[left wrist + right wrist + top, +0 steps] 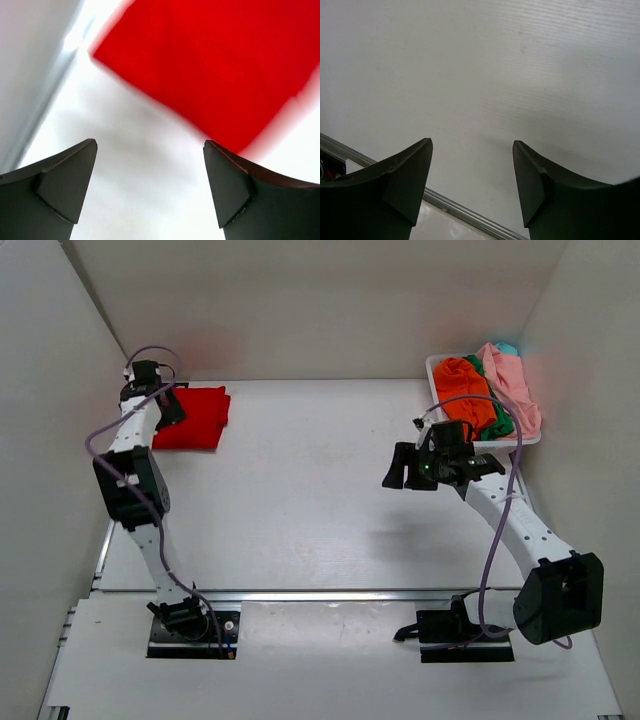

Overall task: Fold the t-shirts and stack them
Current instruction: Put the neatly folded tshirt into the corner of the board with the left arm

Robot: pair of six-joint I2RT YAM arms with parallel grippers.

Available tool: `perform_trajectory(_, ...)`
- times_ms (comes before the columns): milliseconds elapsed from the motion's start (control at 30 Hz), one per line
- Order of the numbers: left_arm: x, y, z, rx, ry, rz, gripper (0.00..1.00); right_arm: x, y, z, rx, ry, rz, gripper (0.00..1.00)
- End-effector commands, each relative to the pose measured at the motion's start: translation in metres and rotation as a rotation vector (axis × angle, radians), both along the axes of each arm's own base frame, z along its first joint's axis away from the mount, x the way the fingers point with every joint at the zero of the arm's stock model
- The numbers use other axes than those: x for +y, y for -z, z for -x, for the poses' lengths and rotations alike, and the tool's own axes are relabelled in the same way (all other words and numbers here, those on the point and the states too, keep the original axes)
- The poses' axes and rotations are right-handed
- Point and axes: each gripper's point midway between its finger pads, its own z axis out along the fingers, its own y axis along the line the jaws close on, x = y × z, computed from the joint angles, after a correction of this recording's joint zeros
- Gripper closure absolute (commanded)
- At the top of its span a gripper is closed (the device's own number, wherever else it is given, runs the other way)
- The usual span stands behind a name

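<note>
Evidently one shirt of the set is finished: the red t-shirt (195, 418) lies folded into a neat flat rectangle at the far left corner of the table (300, 500), close to the left wall. The left gripper (150, 150) hangs just beside its left edge with the jaws spread wide and nothing between them; in the wrist view only bare table shows between the fingers, with the red cloth just ahead. The right gripper (472, 145) is likewise released and empty, poised above the bare right half of the table, near the white basket (432, 365).

That basket sits at the far right corner and holds the rest in a crumpled heap: the orange t-shirt (465, 390), the green one (500, 425), the pale pink one (515, 385) draped over the far rim, and a sliver of teal (508, 348) behind. None of these is folded, so most of the task is left, and the stack so far appears to be a single shirt.
</note>
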Motion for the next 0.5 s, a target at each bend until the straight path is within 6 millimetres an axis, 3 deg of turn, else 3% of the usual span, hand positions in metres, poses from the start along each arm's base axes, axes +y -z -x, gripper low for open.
perform_trajectory(0,-0.075,-0.076,0.039,-0.161,0.254,0.024,0.01,-0.022,0.009,0.008,0.013,0.070,0.069,0.36)
perform_trajectory(67,-0.128,-0.068,0.081,-0.159,0.379,0.123,0.01,-0.031,0.021,0.017,0.066,0.091,0.088,0.34)
perform_trajectory(100,-0.145,-0.049,0.100,-0.111,0.412,0.154,0.01,-0.032,0.021,0.022,0.062,0.090,0.092,0.30)
perform_trajectory(133,-0.152,-0.058,0.110,-0.131,0.428,0.176,0.01,-0.030,0.023,0.026,0.066,0.084,0.103,0.31)
perform_trajectory(167,-0.181,-0.050,0.129,-0.105,0.512,0.232,0.01,-0.028,0.019,0.031,0.049,0.081,0.102,0.30)
perform_trajectory(200,-0.187,-0.047,0.138,-0.093,0.525,0.245,0.01,-0.027,0.018,0.033,0.045,0.088,0.103,0.29)
perform_trajectory(300,-0.223,-0.019,0.190,0.034,0.631,0.252,0.02,-0.027,0.023,0.045,0.046,0.091,0.108,0.26)
perform_trajectory(333,-0.222,-0.024,0.195,0.014,0.621,0.221,0.02,-0.026,0.024,0.048,0.046,0.081,0.113,0.25)
perform_trajectory(400,-0.239,-0.007,0.221,0.034,0.691,0.242,0.01,-0.025,0.028,0.055,0.053,0.075,0.121,0.23)
perform_trajectory(467,-0.241,-0.012,0.232,-0.020,0.679,0.284,0.01,-0.024,0.033,0.064,0.060,0.061,0.150,0.20)
